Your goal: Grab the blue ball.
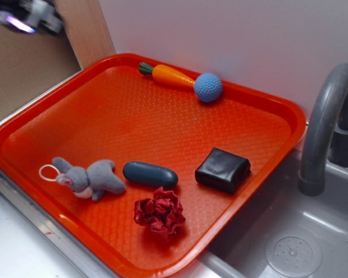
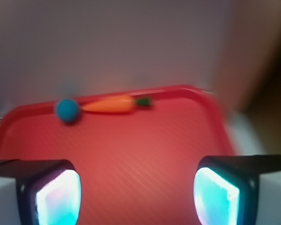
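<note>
The blue ball (image 1: 208, 87) rests on the orange tray (image 1: 122, 110) near its back edge, touching the tip of a toy carrot (image 1: 169, 76). In the wrist view the blue ball (image 2: 67, 110) appears at the far left of the tray's back rim, with the carrot (image 2: 112, 104) to its right. My gripper (image 2: 136, 197) is open, its two glowing pads wide apart over bare tray, well short of the ball. In the exterior view only a blurred part of the arm (image 1: 32, 16) shows at the top left corner.
On the tray's front half lie a grey plush bunny (image 1: 87, 178), a dark blue-grey capsule (image 1: 150, 174), a black block (image 1: 223, 169) and a crumpled red wad (image 1: 160, 212). A grey faucet (image 1: 325, 121) and sink basin (image 1: 290, 243) sit to the right. A white wall runs behind.
</note>
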`<state>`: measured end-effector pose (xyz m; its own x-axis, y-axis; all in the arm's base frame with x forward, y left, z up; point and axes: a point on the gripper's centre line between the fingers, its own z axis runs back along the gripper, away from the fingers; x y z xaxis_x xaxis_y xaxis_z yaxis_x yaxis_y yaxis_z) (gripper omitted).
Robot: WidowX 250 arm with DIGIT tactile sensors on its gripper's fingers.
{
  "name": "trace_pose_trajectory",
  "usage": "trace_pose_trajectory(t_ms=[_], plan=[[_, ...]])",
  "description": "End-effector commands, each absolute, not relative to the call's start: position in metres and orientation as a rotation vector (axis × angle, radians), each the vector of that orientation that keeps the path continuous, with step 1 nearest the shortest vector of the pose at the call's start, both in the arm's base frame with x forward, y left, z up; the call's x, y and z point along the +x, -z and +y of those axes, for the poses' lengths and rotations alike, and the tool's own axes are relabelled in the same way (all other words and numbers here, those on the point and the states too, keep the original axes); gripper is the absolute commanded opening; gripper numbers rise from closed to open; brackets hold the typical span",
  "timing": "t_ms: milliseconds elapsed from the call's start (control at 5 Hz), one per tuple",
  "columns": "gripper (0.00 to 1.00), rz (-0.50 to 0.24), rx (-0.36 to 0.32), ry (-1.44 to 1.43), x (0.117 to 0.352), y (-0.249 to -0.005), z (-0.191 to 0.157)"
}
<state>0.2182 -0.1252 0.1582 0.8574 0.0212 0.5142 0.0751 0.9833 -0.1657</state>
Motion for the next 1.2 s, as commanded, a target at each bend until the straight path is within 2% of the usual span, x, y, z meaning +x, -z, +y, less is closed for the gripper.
trace_pose_trajectory(t_ms=[0, 200, 600, 800, 1000], plan=[[1.00, -0.602, -0.354, 0.180, 0.298, -0.123, -0.189], [1.00, -0.589, -0.468, 0.237, 0.315, -0.106, -0.217], [1.00, -0.555, -0.498, 0.313, 0.320, -0.089, -0.258], [1.00, -0.500, -0.454, 0.331, 0.326, -0.075, -0.269], [0.00, -0.497, -0.365, 0.327, 0.324, -0.072, -0.278]])
